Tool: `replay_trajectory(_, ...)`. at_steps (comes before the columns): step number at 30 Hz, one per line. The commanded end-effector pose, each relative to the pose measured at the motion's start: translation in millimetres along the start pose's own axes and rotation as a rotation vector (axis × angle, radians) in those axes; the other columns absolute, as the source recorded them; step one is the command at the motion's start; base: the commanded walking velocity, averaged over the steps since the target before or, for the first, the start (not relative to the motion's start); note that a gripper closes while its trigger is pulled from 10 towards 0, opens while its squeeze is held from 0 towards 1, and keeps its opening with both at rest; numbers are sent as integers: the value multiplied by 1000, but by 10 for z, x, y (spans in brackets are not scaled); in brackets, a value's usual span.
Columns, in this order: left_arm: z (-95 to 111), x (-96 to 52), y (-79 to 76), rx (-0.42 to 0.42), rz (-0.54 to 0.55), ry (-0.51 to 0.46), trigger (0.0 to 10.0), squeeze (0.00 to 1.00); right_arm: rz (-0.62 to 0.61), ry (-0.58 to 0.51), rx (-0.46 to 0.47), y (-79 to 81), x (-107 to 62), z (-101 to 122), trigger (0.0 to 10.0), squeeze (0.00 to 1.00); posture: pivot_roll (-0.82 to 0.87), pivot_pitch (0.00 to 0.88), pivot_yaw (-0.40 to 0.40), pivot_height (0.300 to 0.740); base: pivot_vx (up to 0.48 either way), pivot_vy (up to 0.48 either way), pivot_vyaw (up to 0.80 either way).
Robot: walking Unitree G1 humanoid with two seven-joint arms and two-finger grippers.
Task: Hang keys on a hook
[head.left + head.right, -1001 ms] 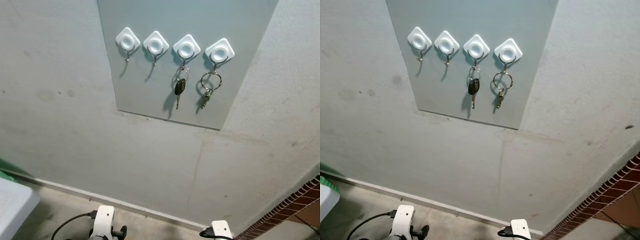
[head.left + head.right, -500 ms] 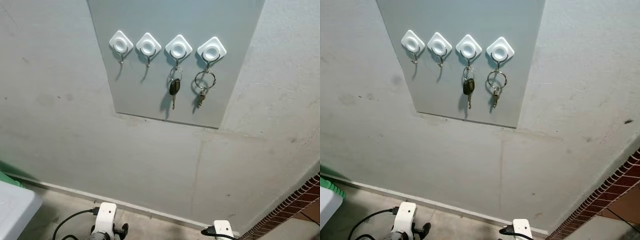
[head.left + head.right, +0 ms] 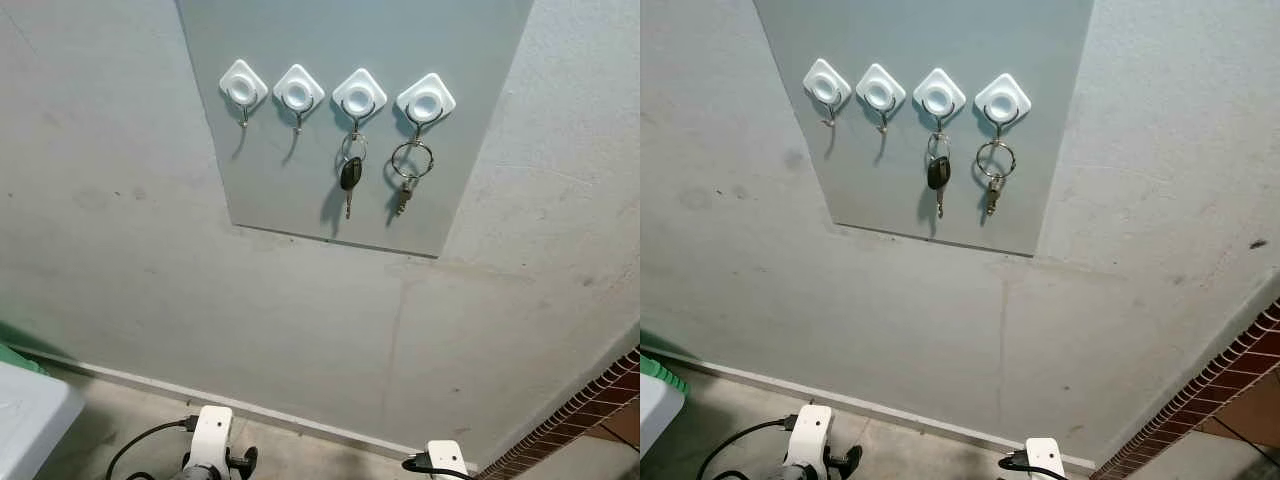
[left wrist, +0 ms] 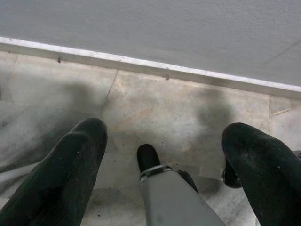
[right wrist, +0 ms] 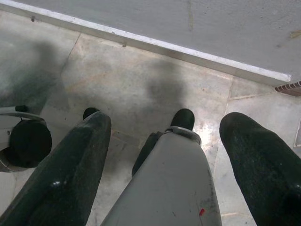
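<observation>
Overhead, keys (image 3: 349, 175) hang, left tool (image 4: 162, 162) low.

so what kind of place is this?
Probably an entryway or utility corner of a home: a grey panel on a plaster wall carries four white hooks, two holding keys, above a stone-tile floor with a brick edge beside.

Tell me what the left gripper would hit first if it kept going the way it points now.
Most likely the floor. The left gripper hangs open, aimed down at the stone tiles just short of the baseboard. The robot's own leg lies between the fingers and may come first; depth is unclear.
</observation>
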State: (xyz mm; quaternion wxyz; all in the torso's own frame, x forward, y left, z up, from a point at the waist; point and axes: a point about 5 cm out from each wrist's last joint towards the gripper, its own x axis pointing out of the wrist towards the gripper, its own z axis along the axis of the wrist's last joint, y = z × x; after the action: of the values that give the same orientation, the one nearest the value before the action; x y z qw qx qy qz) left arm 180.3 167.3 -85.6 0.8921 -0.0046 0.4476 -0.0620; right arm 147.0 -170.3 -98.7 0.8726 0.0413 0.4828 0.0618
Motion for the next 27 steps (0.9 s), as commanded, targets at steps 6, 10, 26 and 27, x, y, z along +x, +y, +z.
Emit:
replay_trajectory(6,-24,-8,13,-11,4,3,10000,0,1,8,-7,0,1,1,10000,0,-16,0,22,732,0,0,0)
replay_trajectory(10,-28,-8,3,-13,2,2,10000,0,2,11,-10,-1,0,-6,10000,0,-14,0,20,732,0,0,0)
replay_trajectory(26,-30,-4,-10,-17,2,6,10000,0,8,14,-34,-18,0,13,10000,0,-7,0,5,732,0,0,0)
replay_trajectory(27,-30,-4,-10,-17,2,6,10000,0,8,14,-34,-18,0,13,10000,0,-7,0,5,732,0,0,0)
